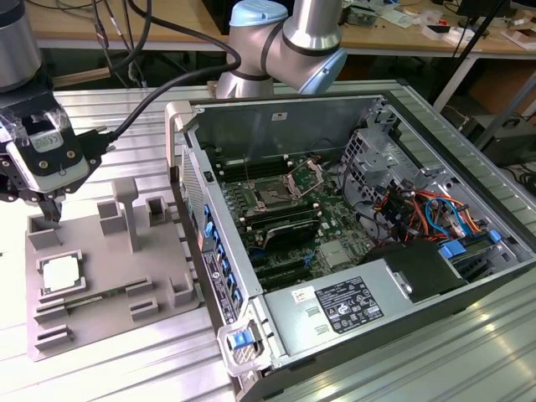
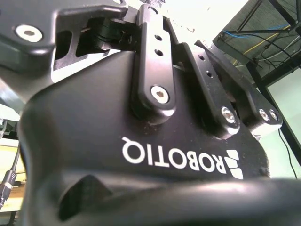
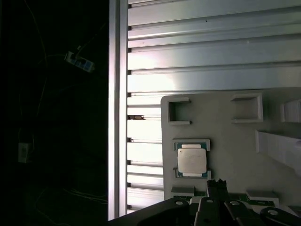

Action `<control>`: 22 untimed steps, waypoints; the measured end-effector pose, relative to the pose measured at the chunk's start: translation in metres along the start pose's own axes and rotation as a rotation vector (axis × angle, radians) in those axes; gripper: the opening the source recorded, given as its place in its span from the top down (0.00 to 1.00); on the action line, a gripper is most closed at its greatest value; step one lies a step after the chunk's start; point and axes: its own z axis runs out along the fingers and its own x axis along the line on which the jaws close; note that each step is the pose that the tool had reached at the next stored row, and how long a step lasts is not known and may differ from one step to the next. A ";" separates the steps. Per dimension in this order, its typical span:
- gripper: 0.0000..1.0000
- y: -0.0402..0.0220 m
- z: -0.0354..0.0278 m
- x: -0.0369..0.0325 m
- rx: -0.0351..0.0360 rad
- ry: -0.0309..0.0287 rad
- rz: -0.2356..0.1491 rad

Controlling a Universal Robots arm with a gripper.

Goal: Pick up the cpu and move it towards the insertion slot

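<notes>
cpu (image 1: 60, 274): lies flat in a raised frame on the grey holder (image 1: 117, 276), at the exterior view's left; the frame keeps it square for a grasp from above
gripper (image 1: 52, 211): hangs over the holder's far side, near the cpu but not touching it; its tips look pressed together, with nothing between them
socket (image 1: 274, 198): inside the open computer case (image 1: 402, 109) to the exterior view's right, well apart from the cpu
stage: cpu not yet lifted, as i judge it

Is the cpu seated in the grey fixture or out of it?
Seated. The cpu lies flat inside the raised frame on the grey fixture, and the tool hangs apart from it.
</notes>
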 end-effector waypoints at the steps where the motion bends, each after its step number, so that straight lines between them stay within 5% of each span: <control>1: 0.89 0.0000 0.0002 0.0000 0.0000 -0.0001 0.000; 22: 0.89 0.0000 0.0042 0.0000 0.0000 -0.0001 0.000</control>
